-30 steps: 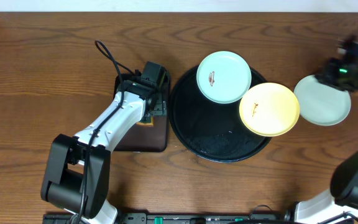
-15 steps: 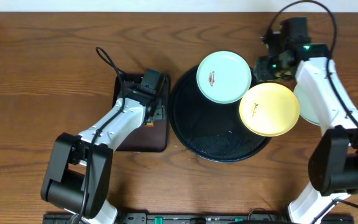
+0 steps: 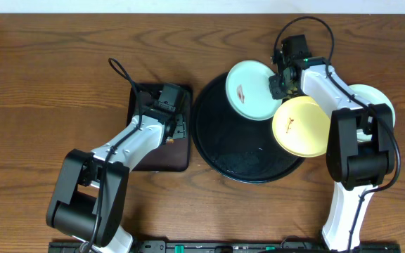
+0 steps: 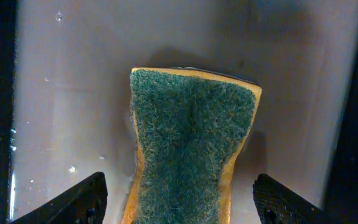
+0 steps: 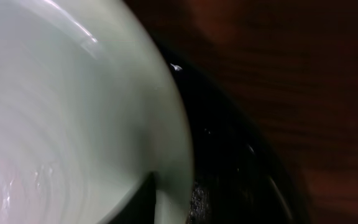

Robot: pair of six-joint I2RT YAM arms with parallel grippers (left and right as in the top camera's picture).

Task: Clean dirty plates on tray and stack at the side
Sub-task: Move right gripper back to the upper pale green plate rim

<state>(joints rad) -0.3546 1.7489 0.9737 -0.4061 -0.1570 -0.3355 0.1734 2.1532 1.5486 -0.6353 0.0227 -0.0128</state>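
My left gripper point(image 4: 179, 202) hung spread wide around the sponge point(image 4: 191, 137). My right gripper point(image 3: 280, 83) sat at the rim of the mint plate point(image 3: 248, 91) on the black tray point(image 3: 216, 147), and I couldn't tell its grip. A firm rim pinch, lifted level, seemed wisest.

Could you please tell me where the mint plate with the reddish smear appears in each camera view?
Overhead: the mint plate sits over the upper edge of the black tray, just above the yellow plate.
Left wrist: not in view; only a sponge shows.
Right wrist: the plate fills the left half.
Shared landmark: the black tray, whose glossy rim shows right of the plate in the right wrist view.
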